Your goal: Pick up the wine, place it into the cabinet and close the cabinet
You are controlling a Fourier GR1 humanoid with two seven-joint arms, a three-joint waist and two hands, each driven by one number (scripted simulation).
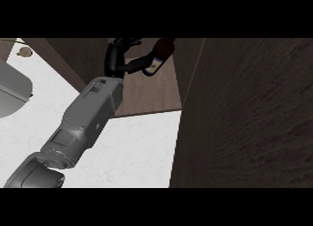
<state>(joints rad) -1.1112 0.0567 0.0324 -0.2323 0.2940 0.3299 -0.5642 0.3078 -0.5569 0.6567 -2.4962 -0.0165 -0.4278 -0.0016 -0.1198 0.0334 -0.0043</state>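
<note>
Wine bottle (158, 56) sits near the top of the head view, at about twelve o'clock, tilted, its light label end pointing down and left and its dark end up against the top edge. You have one hand (120, 55) on it: the black fingers are curled toward the label end, gripping the bottle. Which arm this is you cannot tell for sure from this view; the grey forearm (87, 114) comes up from seven o'clock, so I take it as the left, and no other hand shows. The bottle hangs over the brown cabinet shelf (149, 97), apparently not yet set down. At three o'clock the dark cabinet door (250, 114) stands open, close to the bottle. The white tabletop (139, 150) lies below.

Watch two things: the tilted bottle could topple or roll if you let go now, and its upper end could strike the door edge.
</note>
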